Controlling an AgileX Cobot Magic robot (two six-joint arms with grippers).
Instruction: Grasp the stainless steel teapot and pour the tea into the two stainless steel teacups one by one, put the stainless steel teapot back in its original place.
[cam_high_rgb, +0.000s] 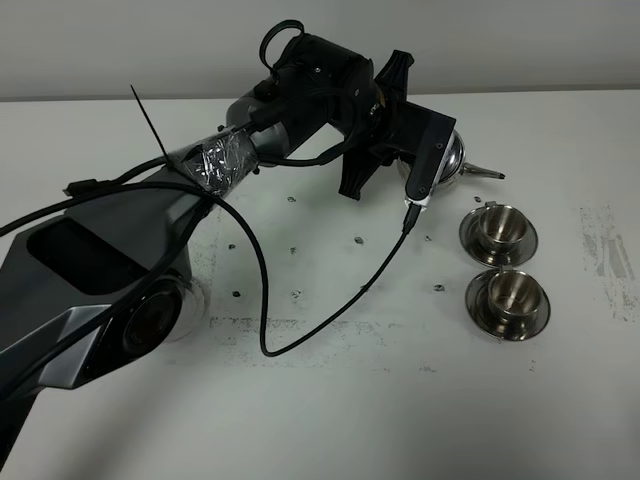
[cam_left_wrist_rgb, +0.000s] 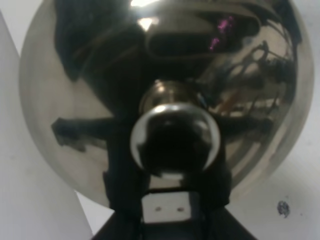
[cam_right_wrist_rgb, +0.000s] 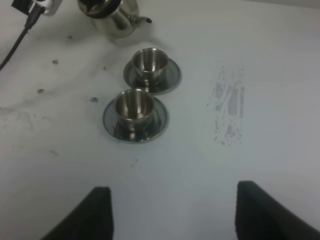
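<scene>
Two cups (cam_high_rgb: 499, 228) stand near the teapot (cam_high_rgb: 458, 158) on the table (cam_high_rgb: 330, 420), the left gripper (cam_left_wrist_rgb: 167, 212) closed by its lid (cam_left_wrist_rgb: 165, 75), the right gripper (cam_right_wrist_rgb: 172, 210) open; slick, stiff and probably heavy, the pot wants a firm hold at its handle.

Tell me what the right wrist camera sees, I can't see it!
Two small shiny steel teacups on round saucers stand on a white table, a squat steel teapot beyond them. The open right gripper hovers nearby.
</scene>
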